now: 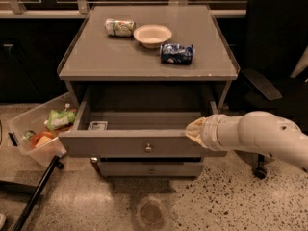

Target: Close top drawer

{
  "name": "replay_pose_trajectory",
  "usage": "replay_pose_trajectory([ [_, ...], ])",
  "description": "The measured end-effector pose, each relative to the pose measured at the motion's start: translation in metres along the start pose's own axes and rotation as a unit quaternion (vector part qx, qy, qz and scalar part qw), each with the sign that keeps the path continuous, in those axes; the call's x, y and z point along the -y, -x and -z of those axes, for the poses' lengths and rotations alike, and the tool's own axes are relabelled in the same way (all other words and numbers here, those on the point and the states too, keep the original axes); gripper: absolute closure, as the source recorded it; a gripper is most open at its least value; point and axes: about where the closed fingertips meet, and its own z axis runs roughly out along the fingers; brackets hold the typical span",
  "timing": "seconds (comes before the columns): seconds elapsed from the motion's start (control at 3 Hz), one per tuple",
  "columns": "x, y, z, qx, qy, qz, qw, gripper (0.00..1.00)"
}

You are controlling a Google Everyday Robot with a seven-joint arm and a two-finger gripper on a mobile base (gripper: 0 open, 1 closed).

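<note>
The top drawer (130, 144) of the grey cabinet is pulled out towards me. Its flat grey front has a small round metal knob (148, 148) at centre. A small white item (98, 125) lies in its left front corner. My gripper (193, 131) comes in from the right on a thick white arm (255, 136). Its tip sits at the top edge of the drawer front, right of the knob.
On the cabinet top (96, 57) lie a green-white can (120, 27), a white bowl (152, 34) and a blue packet (176, 53). A lower drawer front (151, 169) sits below. A clear bin of snacks (36, 134) stands left. A black office chair (274, 66) stands right.
</note>
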Motion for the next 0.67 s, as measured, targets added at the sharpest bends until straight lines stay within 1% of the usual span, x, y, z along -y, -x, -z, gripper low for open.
replay_pose_trajectory([
  [0.33,-0.021,-0.012,0.015,-0.005,0.02,-0.013,0.9997,1.0],
  [0.67,-0.034,-0.025,0.001,-0.015,0.052,-0.018,0.9984,1.0],
])
